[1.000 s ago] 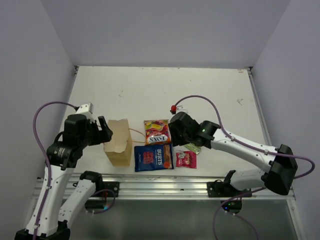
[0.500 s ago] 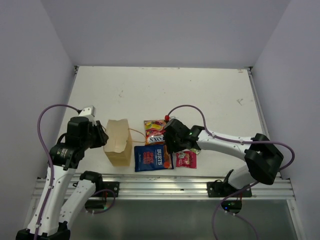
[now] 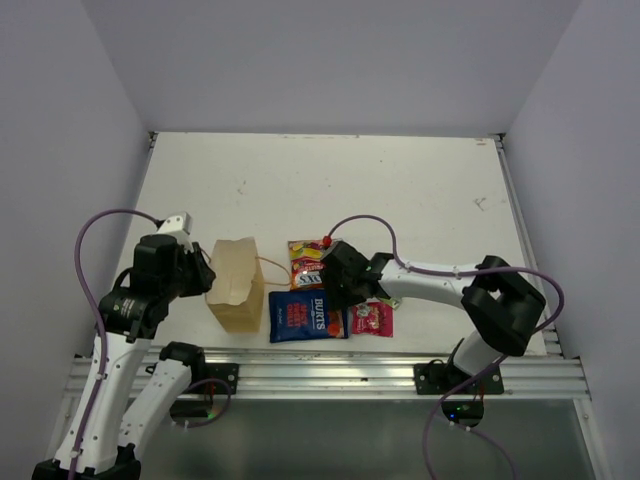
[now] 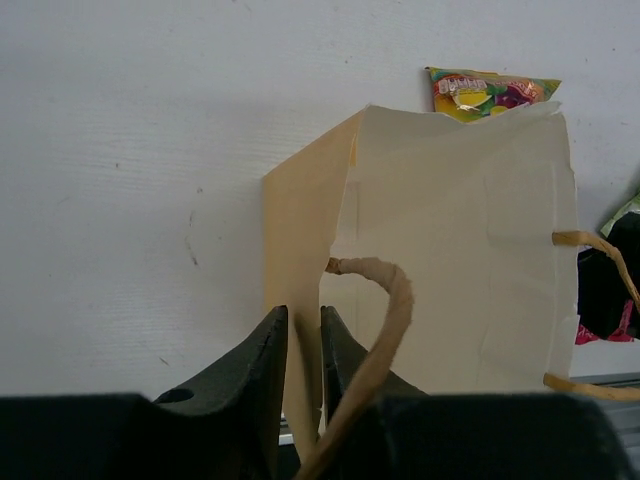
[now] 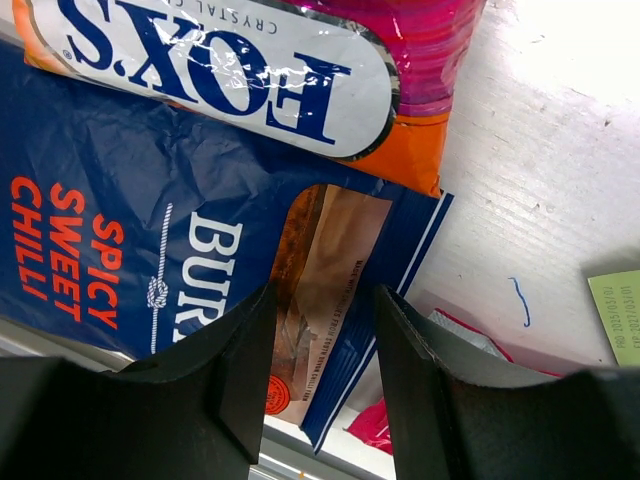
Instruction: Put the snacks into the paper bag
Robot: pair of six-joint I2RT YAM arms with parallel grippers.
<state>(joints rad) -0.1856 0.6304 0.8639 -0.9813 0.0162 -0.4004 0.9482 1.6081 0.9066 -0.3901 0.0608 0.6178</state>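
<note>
The tan paper bag (image 3: pixel 236 285) stands upright at the near left, its mouth facing my left wrist camera. My left gripper (image 3: pixel 205 272) is shut on the bag's left wall (image 4: pixel 300 230), one finger inside and one outside, beside a string handle (image 4: pixel 385 300). The dark blue crisp bag (image 3: pixel 300 318) lies flat to the right of the paper bag. My right gripper (image 3: pixel 335 290) hangs open just above the crisp bag's right edge (image 5: pixel 330 270), holding nothing. The red-orange candy bag (image 3: pixel 305 257) lies behind it. The pink packet (image 3: pixel 372 319) and the pale green packet (image 5: pixel 615 310) lie further right.
A metal rail (image 3: pixel 320 365) runs along the near table edge just in front of the snacks. The right arm's purple cable (image 3: pixel 420 268) arcs over the table. Pale walls close the table in on the left, right and back.
My left gripper has closed onto the paper bag's left wall. My right gripper has swung left and down from over the green packet to the blue crisp bag's right edge.
</note>
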